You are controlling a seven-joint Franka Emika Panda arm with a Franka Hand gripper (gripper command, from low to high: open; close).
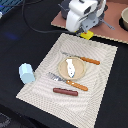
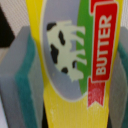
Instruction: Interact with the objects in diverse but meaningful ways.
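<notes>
yellow packet point(image 2: 75, 60) with white "BUTTER" on a red banner point(image 2: 102, 47), beside a black-spotted cow picture point(image 2: 65, 50)

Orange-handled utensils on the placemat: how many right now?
2. A knife lies just beyond the plate; a fork lies just in front of it, beside the sausage. The arm may hide more.

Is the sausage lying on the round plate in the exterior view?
No. The sausage lies on the striped placemat, in front of the plate, which holds a white fish-shaped piece instead.
</notes>
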